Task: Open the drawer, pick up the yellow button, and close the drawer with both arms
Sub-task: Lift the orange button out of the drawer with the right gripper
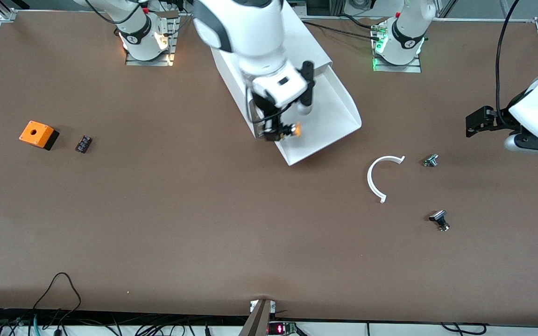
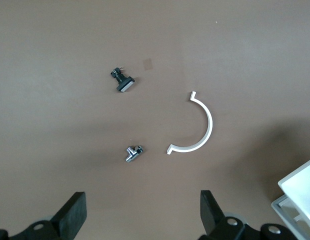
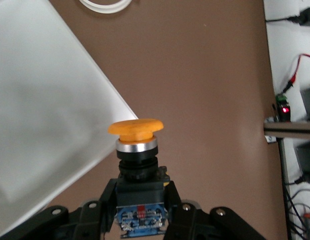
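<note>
Holding the button by its body, the right gripper is raised over the open drawer. The left gripper waits with spread fingers near the left arm's end. Setting the button down is judged next.

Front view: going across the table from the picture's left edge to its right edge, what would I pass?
Orange box → small black block → right tool holding the button over the open drawer → white curved strip → two small metal parts → left tool, open, waiting.
</note>
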You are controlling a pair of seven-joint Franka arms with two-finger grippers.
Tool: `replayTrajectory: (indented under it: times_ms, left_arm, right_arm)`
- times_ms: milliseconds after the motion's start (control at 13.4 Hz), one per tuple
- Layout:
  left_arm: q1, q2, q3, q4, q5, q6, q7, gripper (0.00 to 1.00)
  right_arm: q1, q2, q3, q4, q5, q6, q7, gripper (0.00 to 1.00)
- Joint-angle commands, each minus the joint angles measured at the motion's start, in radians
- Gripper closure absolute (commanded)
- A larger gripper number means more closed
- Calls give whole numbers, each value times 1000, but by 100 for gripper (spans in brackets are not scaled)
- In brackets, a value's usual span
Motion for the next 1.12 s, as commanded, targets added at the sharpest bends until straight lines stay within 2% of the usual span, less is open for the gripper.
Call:
replayTrajectory:
  times_ms: [0,149,446,818,1041]
  left_arm:
    - [6,-23,0,-24,-26,1,-78,0]
    - [5,-21,-1,-24,-26,4,-83,0]
    - [6,-17,0,-23,-24,9,-83,0]
    - [9,15,0,-9,-9,7,-78,0]
    - [2,28,-3,8,-6,1,-78,0]
  right_arm:
    - [-70,-30,10,-45,30,9,58,71]
    - [-106,-45,3,-86,62,12,92,71]
    - [-131,-68,-20,-158,65,38,207,71]
    - [-146,-126,-75,-335,68,61,550,71]
    - [-189,-161,-79,-465,64,60,620,71]
